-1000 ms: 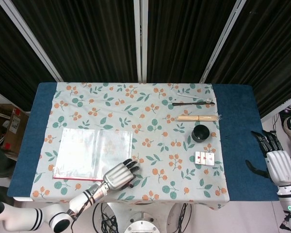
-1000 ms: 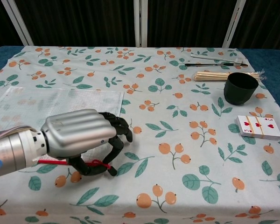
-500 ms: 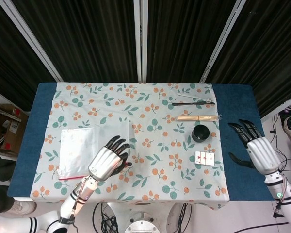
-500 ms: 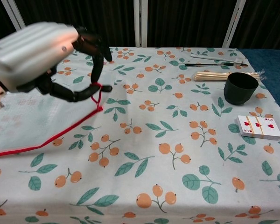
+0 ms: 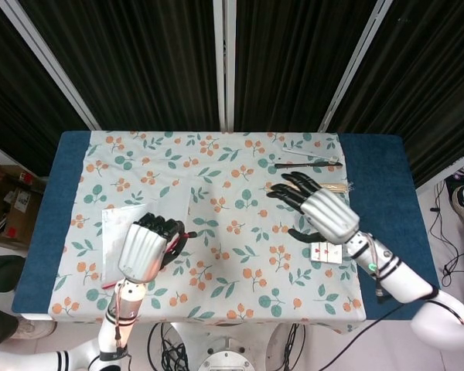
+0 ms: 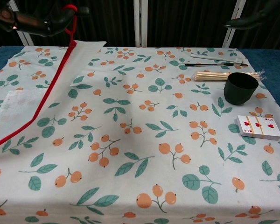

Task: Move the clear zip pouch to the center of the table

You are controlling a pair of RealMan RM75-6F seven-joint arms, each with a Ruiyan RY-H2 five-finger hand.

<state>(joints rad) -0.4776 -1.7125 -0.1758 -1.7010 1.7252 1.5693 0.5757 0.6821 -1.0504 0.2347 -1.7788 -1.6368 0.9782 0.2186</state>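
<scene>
Left hand (image 5: 143, 249) pinches the red zip edge of the clear zip pouch (image 6: 46, 88) and holds that corner raised above the left side of the table (image 5: 379, 166); in the chest view its dark fingertips (image 6: 46, 22) close on the red pull at the top of the frame. From there the pouch hangs down as a see-through sheet, the floral tablecloth (image 5: 232, 224) showing through it, with the red strip running diagonally along its edge and its lower part lying on the cloth. Right hand (image 5: 317, 209) hovers with fingers spread and nothing in them above the black cup and the playing cards (image 6: 259, 127), whose top card shows red hearts. No brand or writing can be read.
</scene>
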